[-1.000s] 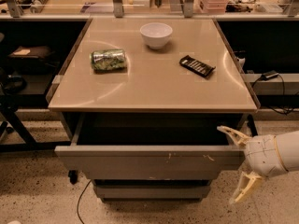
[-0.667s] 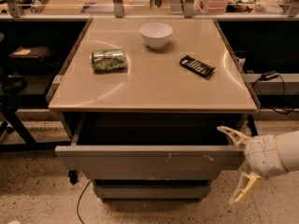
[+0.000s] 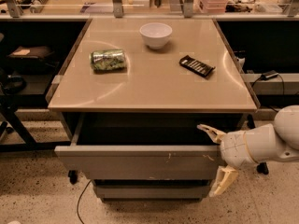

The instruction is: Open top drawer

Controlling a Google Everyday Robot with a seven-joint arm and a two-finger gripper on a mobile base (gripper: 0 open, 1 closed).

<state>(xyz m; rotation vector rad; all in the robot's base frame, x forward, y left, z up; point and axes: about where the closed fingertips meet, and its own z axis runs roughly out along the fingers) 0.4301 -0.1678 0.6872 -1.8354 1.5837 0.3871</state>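
The top drawer is a wide grey handle-less front with pale scuff marks right of centre. It stands pulled out from under the beige table top, its dark inside showing. My gripper is at the drawer's right end. Its pale fingers are spread, one above the front's top edge and one below at the right corner. They hold nothing.
On the table lie a white bowl, a crushed green can and a black bar-shaped pack. A narrower grey drawer front sits below. A cable runs on the speckled floor. Dark shelves flank both sides.
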